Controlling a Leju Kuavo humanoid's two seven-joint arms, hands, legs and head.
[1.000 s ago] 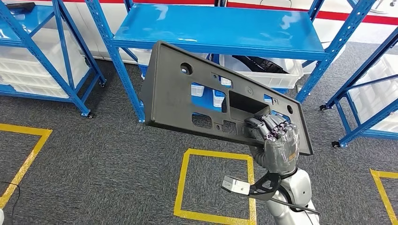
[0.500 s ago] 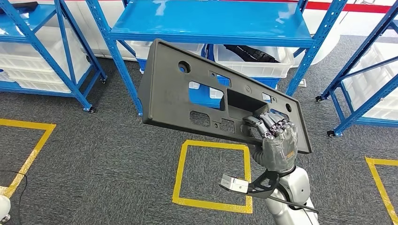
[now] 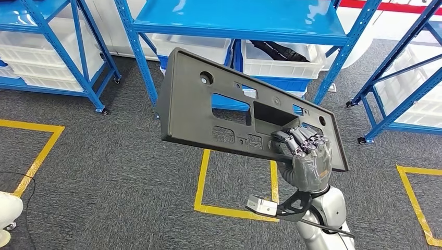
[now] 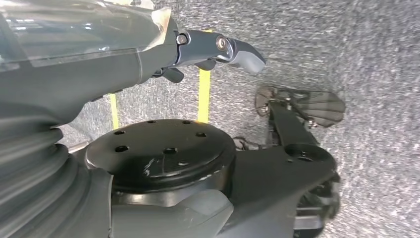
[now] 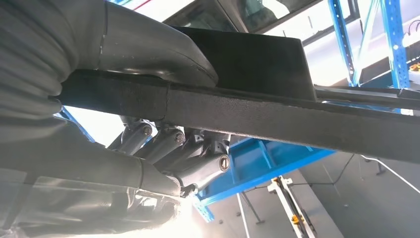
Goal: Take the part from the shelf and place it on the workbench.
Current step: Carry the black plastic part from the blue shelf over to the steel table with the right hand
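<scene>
The part (image 3: 208, 104) is a long dark grey plastic panel with several cut-outs and round holes. It is held up tilted in front of me in the head view, above the grey carpet. My right hand (image 3: 307, 156) grips its lower right edge, fingers curled over the front face. In the right wrist view the panel's edge (image 5: 277, 116) runs across the picture with my fingers (image 5: 198, 148) wrapped beneath it. My left hand (image 4: 99, 64) hangs over the floor and holds nothing, one finger (image 4: 237, 52) stretched out.
A blue steel shelf (image 3: 234, 18) stands straight ahead with white bins (image 3: 281, 54) on its lower level. More blue racks stand at the left (image 3: 52, 47) and right (image 3: 401, 88). A yellow taped square (image 3: 200, 177) marks the carpet below the panel.
The whole picture has shifted: the shelf and floor marks sit higher, so the camera has moved. The panel stays in my right hand's grip at the same tilt.
</scene>
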